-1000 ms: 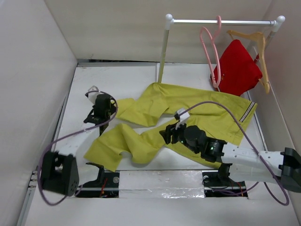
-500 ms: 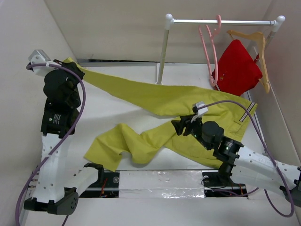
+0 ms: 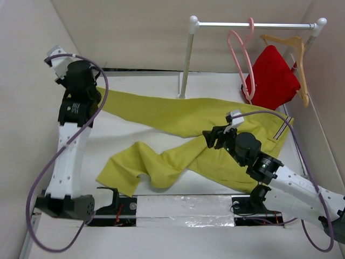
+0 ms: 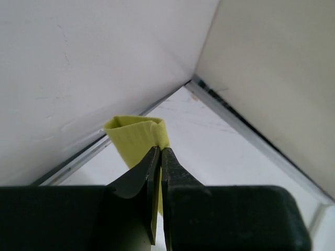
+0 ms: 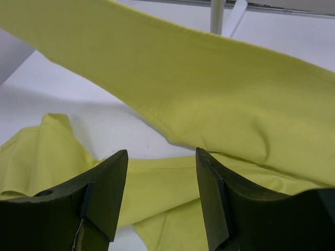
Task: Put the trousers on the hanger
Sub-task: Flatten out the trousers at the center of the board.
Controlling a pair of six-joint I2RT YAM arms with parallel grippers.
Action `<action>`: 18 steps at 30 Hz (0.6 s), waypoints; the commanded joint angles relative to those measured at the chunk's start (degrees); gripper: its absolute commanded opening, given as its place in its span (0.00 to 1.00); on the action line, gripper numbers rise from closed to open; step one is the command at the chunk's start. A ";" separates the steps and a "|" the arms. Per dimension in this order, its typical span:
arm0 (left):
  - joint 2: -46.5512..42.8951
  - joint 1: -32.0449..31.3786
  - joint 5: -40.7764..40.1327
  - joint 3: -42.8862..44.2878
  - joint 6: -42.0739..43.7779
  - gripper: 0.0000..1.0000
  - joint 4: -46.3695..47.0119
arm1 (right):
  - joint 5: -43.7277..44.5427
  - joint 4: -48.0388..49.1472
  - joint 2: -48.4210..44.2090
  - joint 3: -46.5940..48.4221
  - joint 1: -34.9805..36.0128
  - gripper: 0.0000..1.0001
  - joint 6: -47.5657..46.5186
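Note:
The yellow-green trousers lie across the table, striped waistband at the right. One leg is stretched up toward the far left corner, where my left gripper is raised. In the left wrist view my left gripper is shut on that leg's folded end. The other leg lies crumpled near the front. My right gripper hovers open over the crotch area; in its wrist view its fingers frame cloth without touching it. The pink hanger hangs on the rail.
A white rail on a post stands at the back right. It also carries a light wooden hanger with a red garment. White walls close in the table on the left, back and right.
My left arm has risen from the table to the far left corner, pulling one trouser leg up and taut. My right gripper has shifted right and back, still open.

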 commanded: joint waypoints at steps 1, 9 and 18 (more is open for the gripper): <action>7.73 2.93 -1.31 -0.38 2.16 0.00 2.36 | -1.25 0.01 -0.15 2.09 -2.09 0.59 -0.82; 24.62 16.04 9.45 5.59 -3.13 0.00 6.48 | -6.52 0.45 0.28 -0.90 -2.09 0.25 -1.70; 40.81 15.34 9.34 14.21 0.83 0.51 6.23 | -11.27 7.39 12.14 0.32 6.95 0.09 -3.36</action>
